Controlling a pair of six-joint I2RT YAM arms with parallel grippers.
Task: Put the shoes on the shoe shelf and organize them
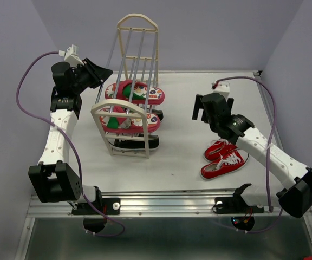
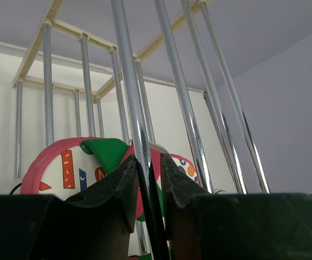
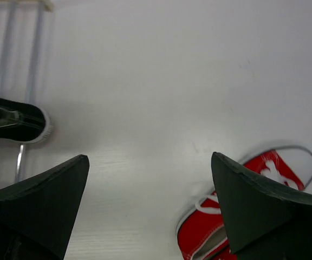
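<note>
Four of six shoes are shelved: pink flip-flops [image 1: 140,93] sit side by side on the middle tier of the shoe shelf [image 1: 145,21] and the black sneakers [image 1: 137,142] lie on the lowest rods. That leaves the red sneakers [image 1: 223,158], side by side on the counter [image 1: 183,108], well apart from the shelf on the right. So the step in hand looks like the reach for the red pair. The right fingers [image 3: 42,195] are spread wide and hover over bare counter, w/ one red shoe just under the right-hand finger in the wrist view. The left fingers [image 2: 121,187] are pressed almost together w/ a thin grey rod [image 2: 129,81] running down btwn them, so probably pinching it to steady the rack (contact itself is hard to confirm). Next move, as I judge it: shift the right arm over one sneaker, drop, close across the canvas upper rather than the laces, then carry it to a free upper tier, approx. level so the sole bridges the rods. Materials: soft red canvas, white rubbery soles, red toes, loose white laces; flip-flops flat w/ printed pattern and green strap; rods polished and round, likely slippery, gaps btwn them; end frames cream, arched, matte.
</note>
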